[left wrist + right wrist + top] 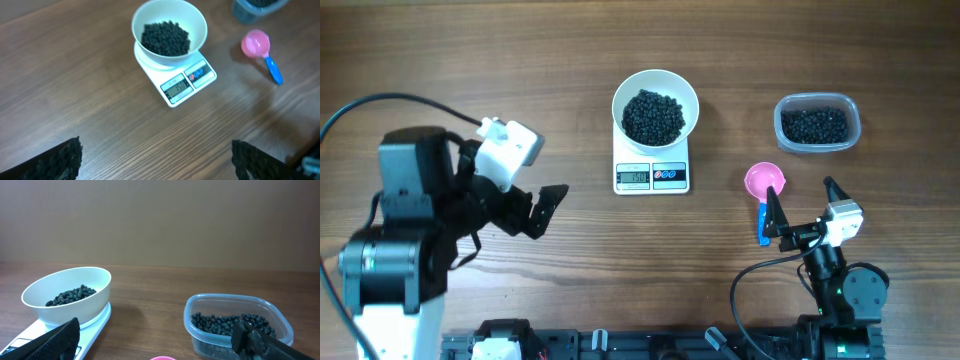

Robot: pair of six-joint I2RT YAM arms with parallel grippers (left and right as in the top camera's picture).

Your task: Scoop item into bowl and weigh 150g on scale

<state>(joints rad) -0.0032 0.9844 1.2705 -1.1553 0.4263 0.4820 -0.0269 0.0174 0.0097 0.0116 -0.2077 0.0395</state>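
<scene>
The white bowl (655, 78) stands on the scale (634, 177) at the table's centre back and holds a heap of black pellets, the item (653, 116). My left gripper (542, 207) hovers open to the scale's left, with nothing between its fingers. In the left wrist view the bowl (200, 35), the item (165, 37) and the scale (187, 82) lie ahead of the open left gripper (156, 157). My right gripper (801, 195) is open and empty, just to the right of the pink scoop (765, 180). The right wrist view shows the bowl (75, 302) at left.
A clear plastic tub (817, 123) with more black pellets sits at the back right, also seen as the tub (235, 330) before the right gripper (155, 337). The scoop's blue handle (763, 222) points toward the front edge. Bare wood lies between scale and scoop.
</scene>
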